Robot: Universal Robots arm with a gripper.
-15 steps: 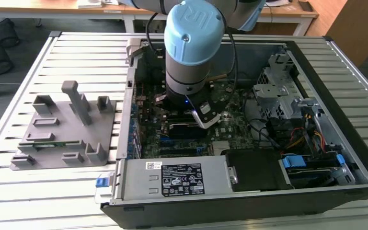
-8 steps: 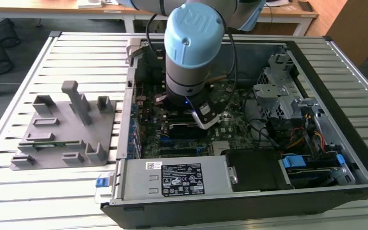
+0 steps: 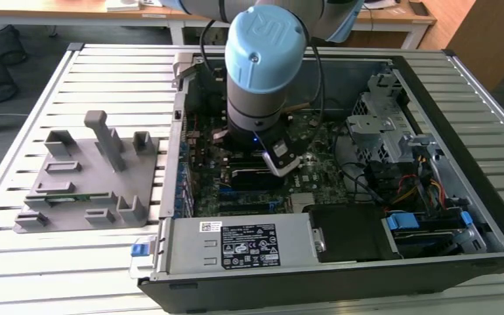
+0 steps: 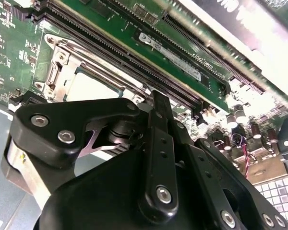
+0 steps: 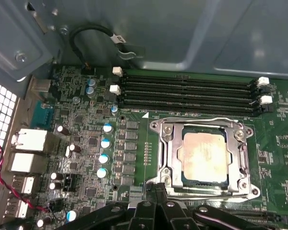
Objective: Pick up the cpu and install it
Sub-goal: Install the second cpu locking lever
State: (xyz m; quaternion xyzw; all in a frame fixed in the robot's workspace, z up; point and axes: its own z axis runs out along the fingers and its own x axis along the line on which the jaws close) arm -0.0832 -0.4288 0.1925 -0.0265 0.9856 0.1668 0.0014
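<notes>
— Silver metal catches the eye first: the cpu (image 5: 204,159) lies flat inside the socket (image 5: 204,157) on the green motherboard (image 5: 134,143), ringed by the socket's shiny steel frame.

— Is the gripper holding it?

— No. In the first wrist view the chip sits apart from the gripper (image 5: 156,191), whose black tips show just beside the near edge of the frame. In the second wrist view a pale corner of the cpu (image 4: 89,86) peeks out behind the gripper (image 4: 156,103).

— And the fingers, spread or pressed together?

— They look drawn together, with nothing between them: the two tips meet in a narrow point in the first wrist view.

— Where is the arm in the wider picture?

— In the exterior view the arm (image 3: 265,59), with its pale blue cap, reaches straight down into the open computer case (image 3: 340,269), and the gripper (image 3: 280,164) hangs low over the board's middle.

— Anything else around?

— Four black memory slots (image 5: 187,91) run alongside the socket, just beyond it. Outside the case, towards the exterior view's left, a grey holder (image 3: 90,174) with upright pegs rests on the slatted table (image 3: 24,262), with a green strip lying in it.
</notes>
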